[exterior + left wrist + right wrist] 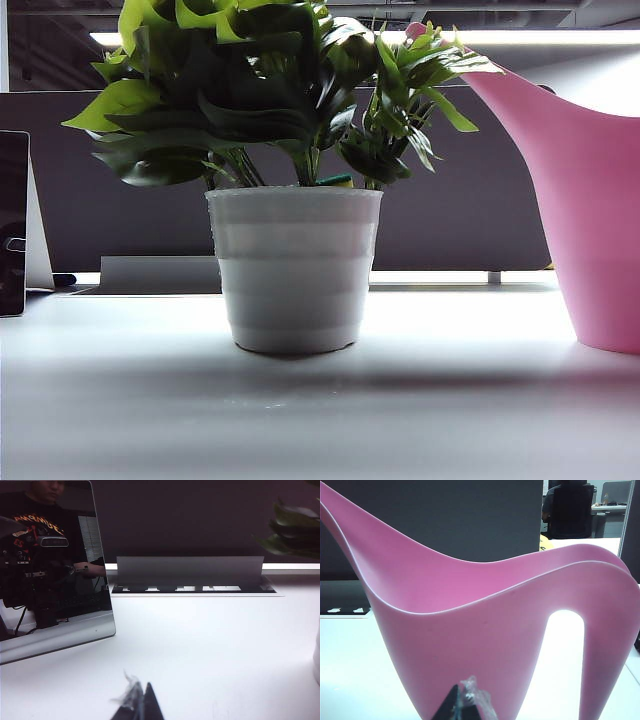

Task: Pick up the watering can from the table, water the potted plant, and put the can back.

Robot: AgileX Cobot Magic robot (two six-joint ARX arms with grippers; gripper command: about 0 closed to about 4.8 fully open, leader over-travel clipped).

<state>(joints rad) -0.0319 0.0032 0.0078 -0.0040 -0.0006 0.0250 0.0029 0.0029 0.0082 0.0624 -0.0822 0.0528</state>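
Note:
The potted plant point(295, 265), leafy green in a white ribbed pot, stands in the middle of the exterior view on the pale table point(320, 420). The pink watering can point(590, 210) stands upright on the table at the right edge, its spout reaching toward the leaves. No gripper shows in the exterior view. In the right wrist view the watering can point(485, 630) fills the picture, handle loop to one side, and my right gripper point(462, 702) sits shut just in front of its body, apart from it. My left gripper point(140, 702) is shut over bare table point(200, 650), holding nothing.
A dark tablet-like screen point(50, 565) leans on a stand near the left gripper, also seen as a dark panel point(12, 220) at the left edge. A grey cable-tray flap point(190, 570) runs along the table's back, with a dark partition behind it.

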